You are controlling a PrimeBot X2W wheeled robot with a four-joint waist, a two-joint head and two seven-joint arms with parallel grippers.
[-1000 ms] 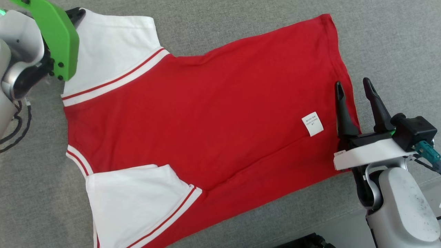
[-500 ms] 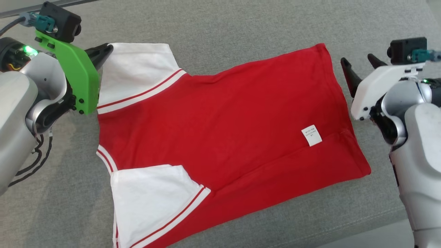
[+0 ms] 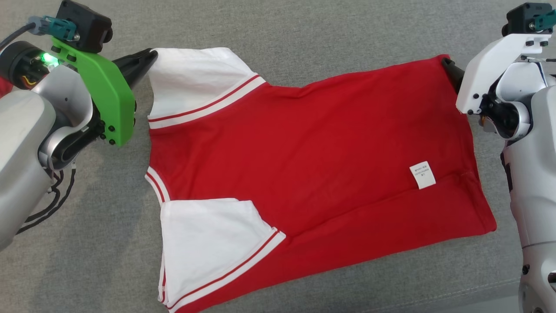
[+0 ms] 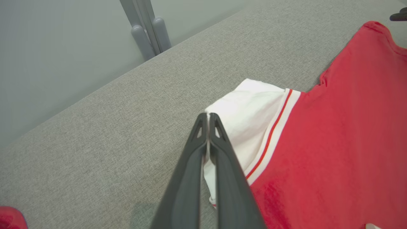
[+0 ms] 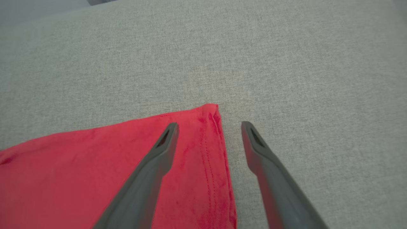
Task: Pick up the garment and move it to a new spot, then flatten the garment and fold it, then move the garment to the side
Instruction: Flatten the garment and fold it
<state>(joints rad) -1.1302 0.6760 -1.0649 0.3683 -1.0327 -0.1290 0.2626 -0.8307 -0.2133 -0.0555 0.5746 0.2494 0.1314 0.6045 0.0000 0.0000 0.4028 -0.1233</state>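
**Left pinch on sleeve, right fingers spread at hem**

Your left gripper (image 4: 207, 117) is clamped on the edge of the white sleeve (image 4: 251, 105). Your right gripper (image 5: 208, 125) stands wide apart, astride the red hem corner (image 5: 210, 110), gripping nothing. The garment (image 3: 304, 152) lies spread on the grey cushion (image 3: 304, 26), near sleeve turned in over the body. Judgement: flattening nearly done; fold seemingly begun on the near side, far side and sideways move left. No bin or tray holds it.

right fingers (image 5: 152, 165) up from near hem, now astride far corner of the garment (image 3: 304, 152)
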